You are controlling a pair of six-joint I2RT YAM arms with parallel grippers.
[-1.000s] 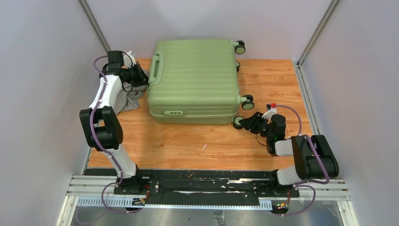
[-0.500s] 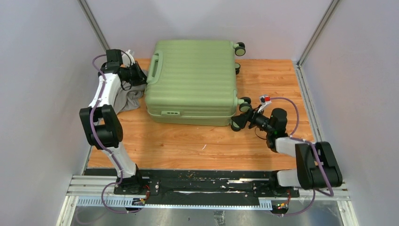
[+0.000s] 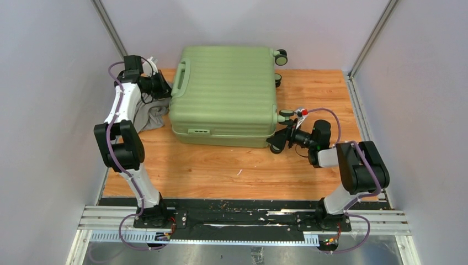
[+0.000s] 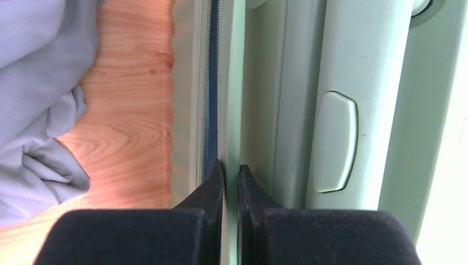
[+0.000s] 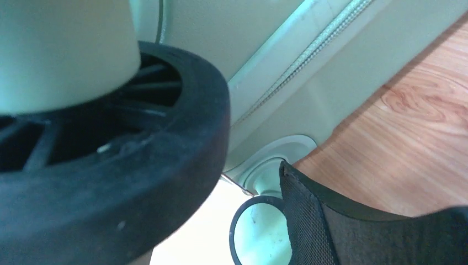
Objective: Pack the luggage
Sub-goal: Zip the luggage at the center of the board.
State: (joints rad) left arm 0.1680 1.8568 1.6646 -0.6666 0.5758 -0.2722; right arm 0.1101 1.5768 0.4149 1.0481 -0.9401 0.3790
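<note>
Pack the luggage, seen from above and from both wrists.

- **Counter** (image 3: 232, 165): one wooden top carrying everything.
- **Luggage** (image 3: 226, 88): one green ribbed case lying flat at the far middle of the counter, lid down. Its contents are hidden. The left wrist view shows a zip line along the side seam, but not whether it is fastened.
- **Cloth** (image 3: 148, 117): one grey bundle on the counter, just beside the case's left side and outside it. Packing therefore looks unfinished. The cloth probably has to go in, which would mean opening the lid first.
- **Claws**: two.
  - The left claw (image 4: 230, 174) is at the handle side, pinched nearly closed with its tips against the seam. Whether it nips the rim cannot be told.
  - The right claw (image 3: 278, 139) stands wide at the near right corner. One finger (image 5: 309, 221) is apart from the wheel, and it holds nothing.
- **Wheels** (image 3: 281, 57): four, all on the case's right end. The nearest fills the right wrist view.
</note>
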